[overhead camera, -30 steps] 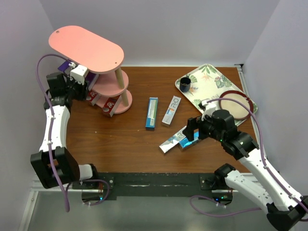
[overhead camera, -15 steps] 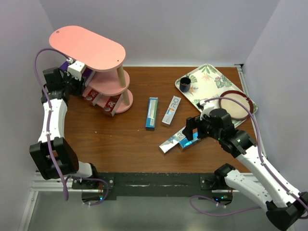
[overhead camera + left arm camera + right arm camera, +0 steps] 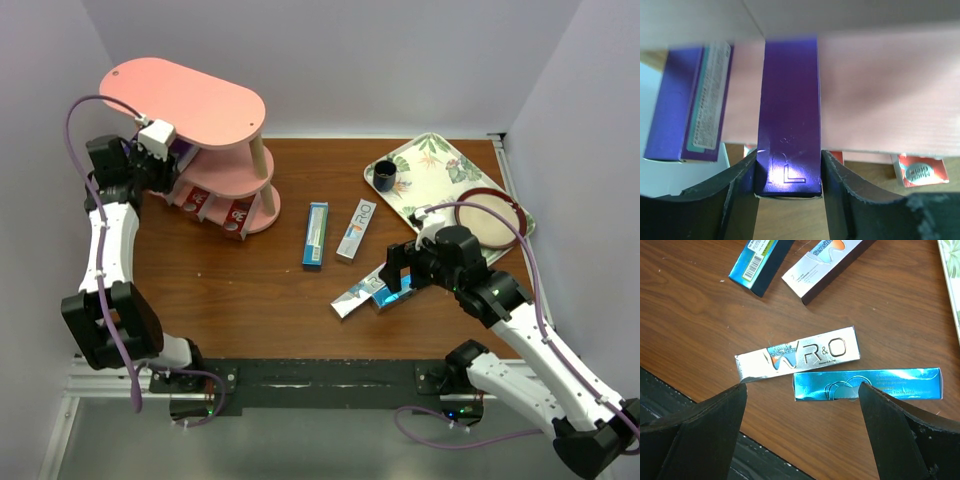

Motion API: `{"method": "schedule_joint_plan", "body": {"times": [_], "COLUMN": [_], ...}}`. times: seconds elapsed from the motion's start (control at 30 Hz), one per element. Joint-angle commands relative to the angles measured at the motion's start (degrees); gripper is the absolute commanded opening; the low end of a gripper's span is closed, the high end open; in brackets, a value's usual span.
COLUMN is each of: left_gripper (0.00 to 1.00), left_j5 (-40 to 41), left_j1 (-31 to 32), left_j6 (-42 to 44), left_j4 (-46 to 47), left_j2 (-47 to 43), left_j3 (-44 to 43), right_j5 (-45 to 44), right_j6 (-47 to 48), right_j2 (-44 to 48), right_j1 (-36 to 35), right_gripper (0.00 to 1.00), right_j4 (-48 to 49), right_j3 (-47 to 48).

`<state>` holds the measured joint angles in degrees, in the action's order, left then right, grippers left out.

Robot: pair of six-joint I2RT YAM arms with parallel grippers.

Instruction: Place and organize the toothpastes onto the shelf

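The pink three-tier shelf (image 3: 190,100) stands at the far left. My left gripper (image 3: 163,148) is at its left end, half open around a glossy purple carton (image 3: 790,115) whose far part lies on the middle board (image 3: 880,95), under the top board. A second purple carton (image 3: 687,105) lies beside it. Red cartons (image 3: 236,212) sit on the bottom tier. My right gripper (image 3: 392,272) is open, above a silver carton (image 3: 800,354) and a shiny blue carton (image 3: 867,384) lying side by side. A teal carton (image 3: 316,233) and a silver-white carton (image 3: 355,228) lie mid-table.
A leaf-patterned tray (image 3: 432,160) at the far right holds a dark cup (image 3: 385,177) and a round red-rimmed disc (image 3: 490,220). Walls close in on the left, back and right. A black rail runs along the near edge.
My left gripper has moved left and back with the purple carton in it. The shelf has turned a little on the table. The right arm has barely moved.
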<state>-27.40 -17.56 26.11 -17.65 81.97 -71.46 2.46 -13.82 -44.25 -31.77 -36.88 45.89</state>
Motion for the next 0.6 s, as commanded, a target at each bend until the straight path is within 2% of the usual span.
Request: {"method": "schedule_joint_plan", "body": {"times": [0.0,0.1,0.33,0.43,0.57], "left_gripper": [0.55,0.59,0.61,0.68,0.83], "left_j5": [-1.52,-1.52,-0.56,-0.03,1.46], "left_j1": [0.07,0.07,0.07,0.07,0.07], "left_j6": [-2.64,-3.61,-5.89,-7.56,-12.29], "left_j4": [6.57,7.72,10.35,12.63,14.48], "left_j2": [-3.13,-4.36,-5.42,-9.18,-14.99], "left_j3": [1.06,2.02,5.54,7.73,9.49], "right_j5": [-0.53,-0.17,-0.35,-0.26,-0.26], "right_j6": [0.64,0.64,0.64,0.64,0.73], "right_j2": [0.39,0.57,1.71,1.71,1.80], "right_j1": [-0.22,-0.22,-0.22,-0.22,-0.14], "right_gripper": [0.98,0.98,0.98,0.98,0.98], "right_j4": [0.41,0.41,0.15,0.23,0.32], "right_j3": [-0.10,-0.10,-0.18,-0.19,-0.10]}}
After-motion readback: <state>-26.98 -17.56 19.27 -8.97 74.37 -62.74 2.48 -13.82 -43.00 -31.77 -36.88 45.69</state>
